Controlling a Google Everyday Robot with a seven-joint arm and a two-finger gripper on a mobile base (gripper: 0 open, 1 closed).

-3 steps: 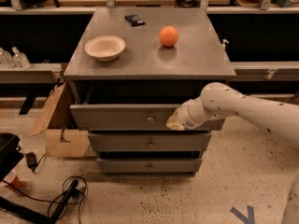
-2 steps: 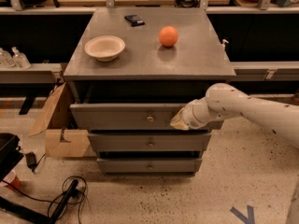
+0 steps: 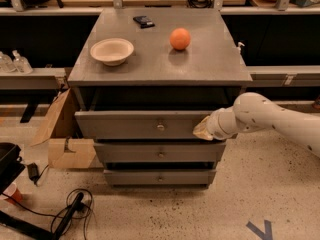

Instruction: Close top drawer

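Note:
The top drawer point(image 3: 135, 124) is the widest grey drawer front of a grey cabinet, with a small round brass knob point(image 3: 160, 127) at its centre. It stands pulled out a little, with a dark gap above its front panel. My gripper point(image 3: 203, 129) is at the right end of that front panel, at the tip of a white arm that comes in from the right. The gripper touches or nearly touches the panel.
On the cabinet top point(image 3: 210, 64) sit a cream bowl point(image 3: 112, 50), an orange ball point(image 3: 180, 38) and a small dark object point(image 3: 144, 20). Two narrower drawers point(image 3: 160, 154) lie below. A cardboard box point(image 3: 62, 134) and cables point(image 3: 70, 209) lie on the floor at left.
The arm has shifted slightly to the right along the drawer front. The drawer looks much the same as before.

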